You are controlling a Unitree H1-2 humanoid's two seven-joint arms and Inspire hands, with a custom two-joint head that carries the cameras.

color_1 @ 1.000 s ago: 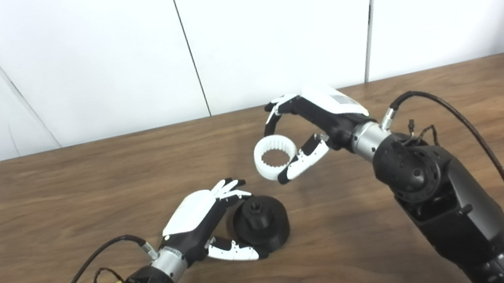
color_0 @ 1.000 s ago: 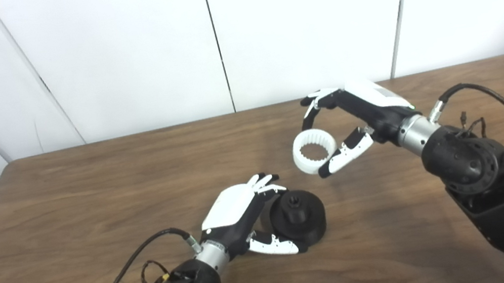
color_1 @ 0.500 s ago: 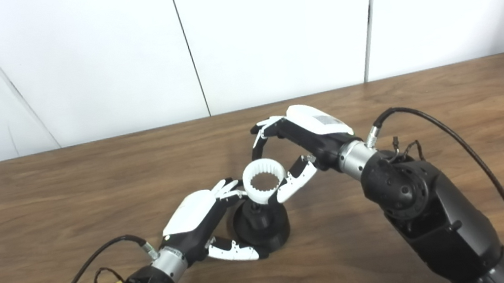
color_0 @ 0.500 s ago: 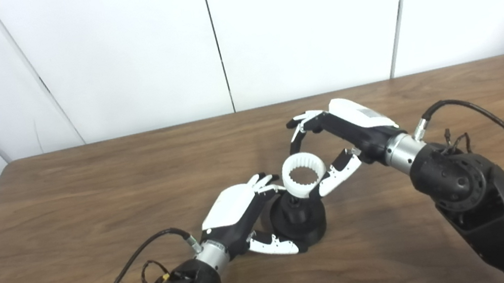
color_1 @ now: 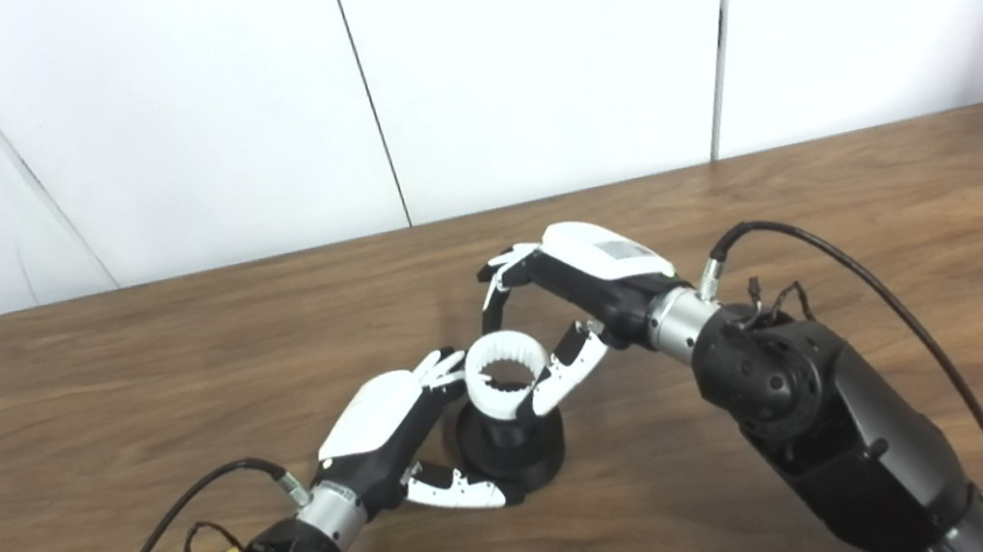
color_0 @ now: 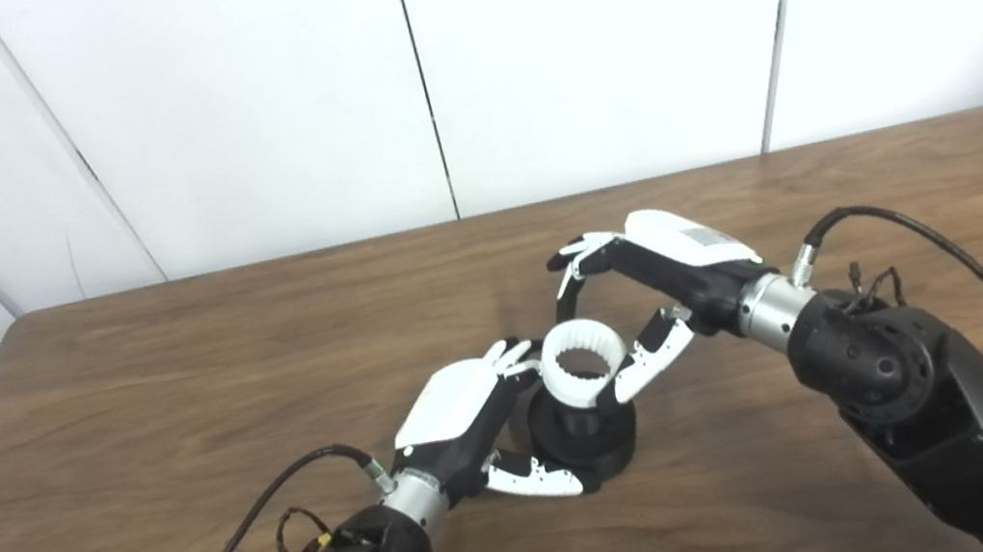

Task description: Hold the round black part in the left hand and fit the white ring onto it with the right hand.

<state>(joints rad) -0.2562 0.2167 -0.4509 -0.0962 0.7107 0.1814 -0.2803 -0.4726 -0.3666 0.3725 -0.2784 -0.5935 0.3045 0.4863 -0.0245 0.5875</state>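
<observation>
White ring (color_0: 582,372): pinched by right hand (color_0: 650,291) over round black part (color_0: 584,428), which left hand (color_0: 465,421) grips, mid-table. Risk: tilted ring jams on hub.

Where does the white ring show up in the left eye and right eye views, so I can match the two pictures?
Left eye view: the white ring sits just right of picture centre, over the black part.
Right eye view: the white ring lies at picture centre.
Shared landmark: in both, the right hand holds it, beside the left hand.
</observation>
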